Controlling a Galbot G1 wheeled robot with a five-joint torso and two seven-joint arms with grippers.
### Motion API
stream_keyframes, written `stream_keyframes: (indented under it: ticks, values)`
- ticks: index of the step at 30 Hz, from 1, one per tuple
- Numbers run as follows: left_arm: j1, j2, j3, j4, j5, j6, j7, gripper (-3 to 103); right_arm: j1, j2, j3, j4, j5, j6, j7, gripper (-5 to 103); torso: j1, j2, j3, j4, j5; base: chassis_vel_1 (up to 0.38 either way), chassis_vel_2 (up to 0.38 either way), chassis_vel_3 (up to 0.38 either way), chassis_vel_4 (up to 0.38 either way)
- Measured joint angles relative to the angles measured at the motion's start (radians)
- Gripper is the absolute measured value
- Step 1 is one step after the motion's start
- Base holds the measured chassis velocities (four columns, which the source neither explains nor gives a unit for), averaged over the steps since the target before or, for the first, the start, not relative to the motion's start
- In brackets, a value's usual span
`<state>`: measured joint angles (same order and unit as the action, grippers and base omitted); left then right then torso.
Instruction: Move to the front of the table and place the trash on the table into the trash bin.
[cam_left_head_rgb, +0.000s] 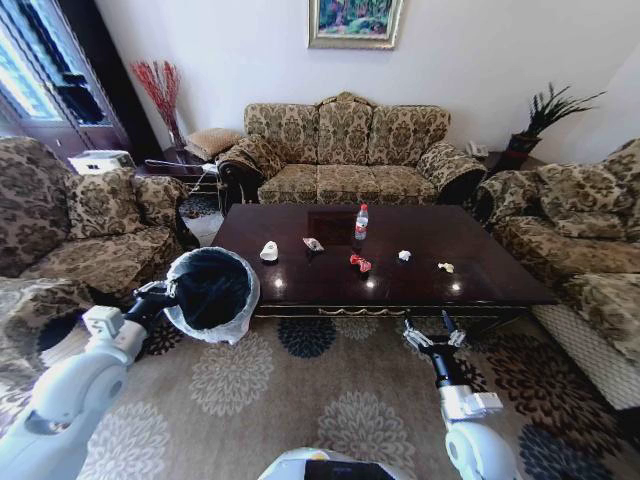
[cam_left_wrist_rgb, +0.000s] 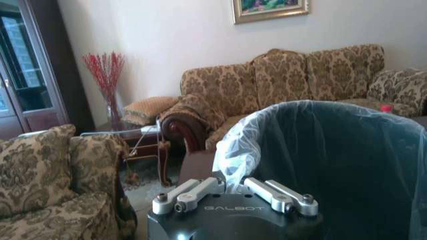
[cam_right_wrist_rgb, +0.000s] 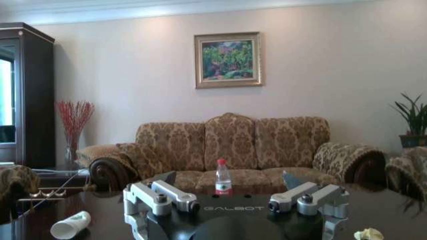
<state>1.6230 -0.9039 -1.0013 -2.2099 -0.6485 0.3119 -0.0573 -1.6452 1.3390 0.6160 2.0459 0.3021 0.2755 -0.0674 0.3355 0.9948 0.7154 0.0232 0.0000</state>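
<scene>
Glossy dark wood desk (cam_left_head_rgb: 300, 285) is carrying the trash: bottle (cam_left_head_rgb: 361, 222) mid-desk, scraps toward the near edge. My left end effector (cam_left_head_rgb: 160, 293) is clamping the bin (cam_left_head_rgb: 212, 292) rim; my right end effector (cam_left_head_rgb: 433, 331) is hovering open before that edge. I judge the bin could be tipping, swinging into the desk corner.

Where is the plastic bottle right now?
In the head view the bottle stands upright on the table, toward the far edge near the middle, beyond the red wrapper.

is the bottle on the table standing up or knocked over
Standing upright. The bottle stands on the table with its red cap on top in the head view, and appears vertical in the right wrist view too.
</scene>
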Motion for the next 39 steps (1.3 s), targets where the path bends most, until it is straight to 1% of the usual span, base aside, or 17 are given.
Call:
stream_keyframes:
  ticks: [6,12,17,23,26,30,32,33,35,36,38,39]
  values:
    - [-0.015,0.008,0.007,0.009,-0.002,0.0,0.0,3,0.012,0.005,-0.008,-0.003,-0.008,-0.004,-0.002,100,0.0,0.0,0.0,0.0002,0.0002,0.016,0.033,-0.014,-0.03]
    - [-0.017,0.007,0.021,0.009,-0.002,0.001,0.001,3,0.008,0.012,-0.011,-0.006,-0.011,-0.004,-0.005,100,0.0,0.0,0.0,0.0,0.0001,0.103,0.125,-0.096,-0.139]
    - [-0.018,0.006,0.024,0.009,-0.002,0.0,0.001,3,0.007,0.013,-0.012,-0.007,-0.011,-0.003,-0.006,100,0.0,0.0,0.0,0.0,-0.0005,0.186,0.263,-0.182,-0.256]
    - [-0.016,0.003,0.027,0.004,-0.001,0.0,0.001,3,0.008,0.012,-0.017,-0.007,-0.013,0.0,0.003,100,0.0,0.0,0.0,0.0003,-0.0001,0.214,0.301,-0.212,-0.285]
    - [-0.015,-0.001,0.03,0.002,0.0,0.001,0.0,3,0.014,0.007,-0.019,-0.004,-0.009,0.012,0.006,100,0.0,0.0,0.0,0.0003,-0.001,0.158,0.172,-0.116,-0.165]
    - [-0.014,-0.004,0.032,-0.001,0.0,0.001,0.0,3,0.016,0.005,-0.018,-0.001,-0.01,0.008,-0.005,100,0.0,0.0,0.0,0.0004,-0.0005,0.024,0.034,-0.03,-0.008]
    - [-0.012,-0.009,0.034,-0.006,0.0,0.0,0.001,3,0.014,0.005,-0.019,0.001,-0.014,0.003,-0.013,100,0.0,0.0,0.0,0.0001,0.0016,-0.011,-0.015,0.015,0.025]
    - [-0.012,-0.009,0.034,-0.006,0.0,0.0,0.001,3,0.014,0.005,-0.019,0.001,-0.014,0.003,-0.013,100,0.0,0.0,0.0,0.0001,0.0016,-0.022,-0.03,0.03,0.05]
    - [-0.012,-0.011,0.034,-0.008,0.0,0.0,0.002,3,0.012,0.006,-0.02,0.001,-0.014,0.003,-0.016,100,0.0,0.0,0.0,-0.0007,0.0009,-0.083,-0.028,0.047,0.023]
    - [-0.012,-0.012,0.035,-0.009,0.0,0.0,0.002,3,0.012,0.008,-0.021,0.001,-0.014,0.004,-0.019,100,0.0,0.0,0.0,-0.0007,-0.0002,-0.086,-0.048,0.056,-0.006]
    - [-0.012,-0.012,0.034,-0.01,0.0,0.0,0.002,3,0.012,0.009,-0.021,0.001,-0.014,0.005,-0.02,100,0.0,0.0,0.0,-0.0005,0.0,-0.07,-0.019,0.056,-0.006]
    - [-0.012,-0.012,0.034,-0.011,0.0,0.0,0.002,3,0.011,0.009,-0.021,0.001,-0.014,0.005,-0.022,100,0.0,0.0,0.0,0.0,0.0001,-0.054,0.011,0.06,-0.037]
